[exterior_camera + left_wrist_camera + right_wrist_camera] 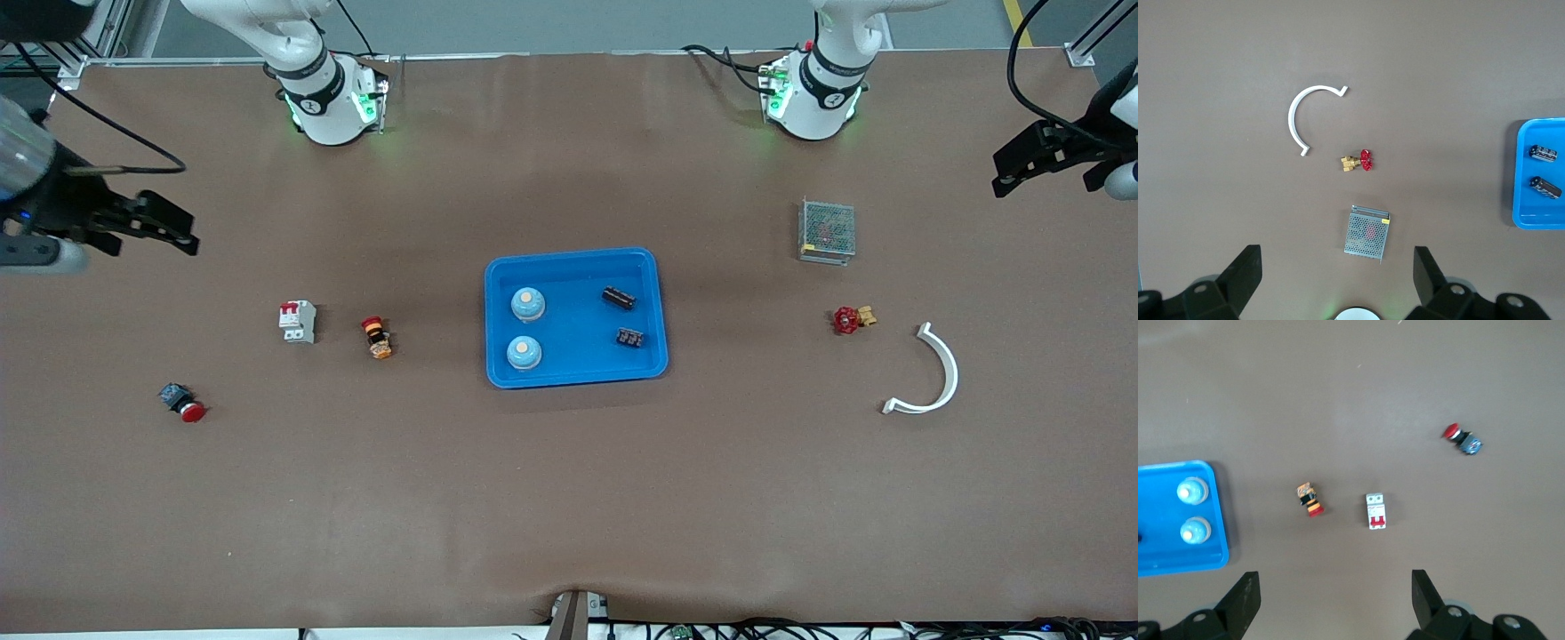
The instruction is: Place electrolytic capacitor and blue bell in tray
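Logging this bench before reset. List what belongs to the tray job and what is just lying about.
Job: blue tray; in it two blue bells and two electrolytic capacitors.

Lying about: circuit breaker, orange-black switch, red push button, brass valve, mesh box, white curved clip.

No readable text, labels, brands or numbers anywhere. Small dark emblem on each arm base, upper part of front view, not legible as lettering.
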